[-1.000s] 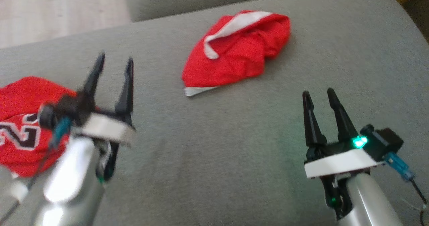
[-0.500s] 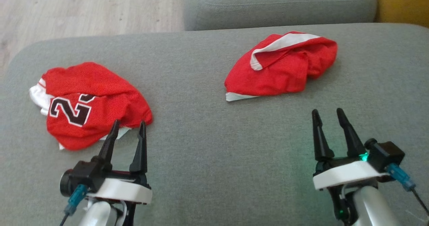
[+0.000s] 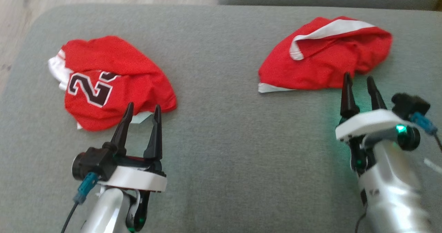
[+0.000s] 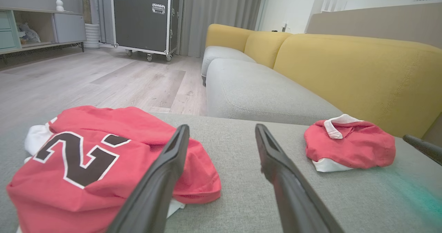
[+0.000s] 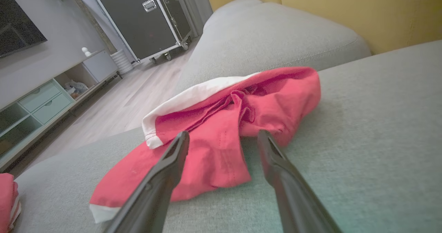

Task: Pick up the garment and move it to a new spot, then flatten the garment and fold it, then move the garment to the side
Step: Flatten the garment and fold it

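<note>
Red jersey (image 3: 114,70) and red garment (image 3: 321,67), well apart, on grey cushion (image 3: 221,139)

My left gripper (image 3: 143,107) had two long black tapered fingers (image 3: 156,133), white plate (image 3: 138,183), silver forearm (image 3: 103,209), teal cable plug (image 3: 84,190) on black camera (image 3: 93,158). My right gripper (image 3: 358,77) matched; green light (image 3: 400,128) glowed beside its camera.
</note>
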